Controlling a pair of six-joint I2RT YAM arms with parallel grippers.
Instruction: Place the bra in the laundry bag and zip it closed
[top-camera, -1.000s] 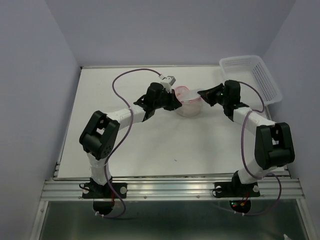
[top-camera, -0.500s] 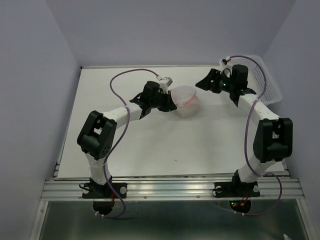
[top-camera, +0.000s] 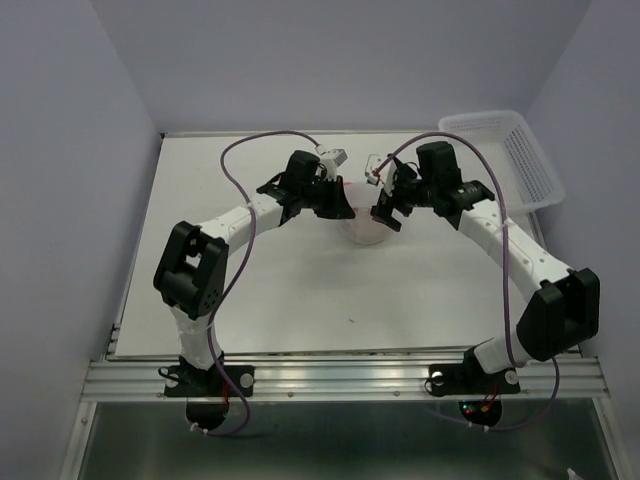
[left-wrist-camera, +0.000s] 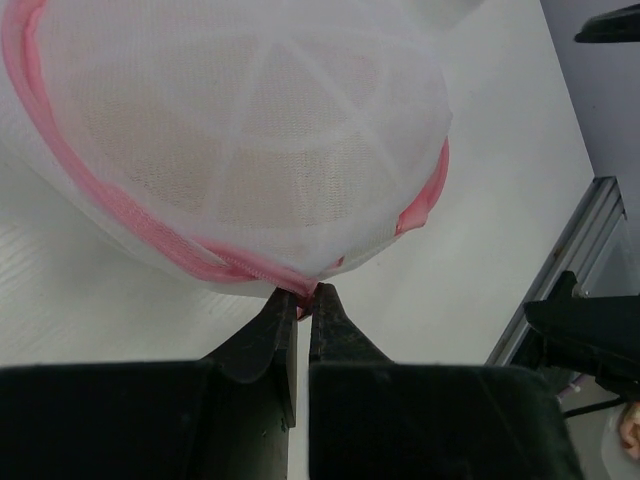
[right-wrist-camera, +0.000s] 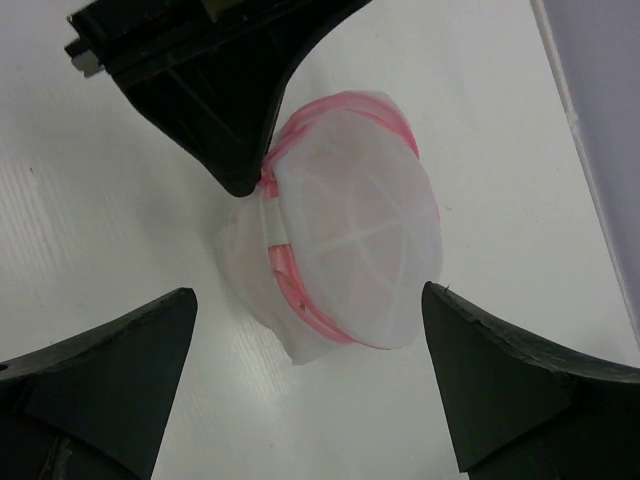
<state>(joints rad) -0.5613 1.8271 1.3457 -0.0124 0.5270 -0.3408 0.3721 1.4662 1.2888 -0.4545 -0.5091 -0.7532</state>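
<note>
One white mesh laundry bag, pink-rimmed; peach bra inside.

Left arm: rose from its base at the near edge, elbow up, forearm stretched toward mid-table.
Left gripper: jaws were all but together, tips pinching the pink rim of the bag.
Right arm: rose from the near right, forearm slanted inward to the left.
Right gripper: pointed down over the bag, jaws spread wide and holding nothing, close beside the left gripper.
</note>
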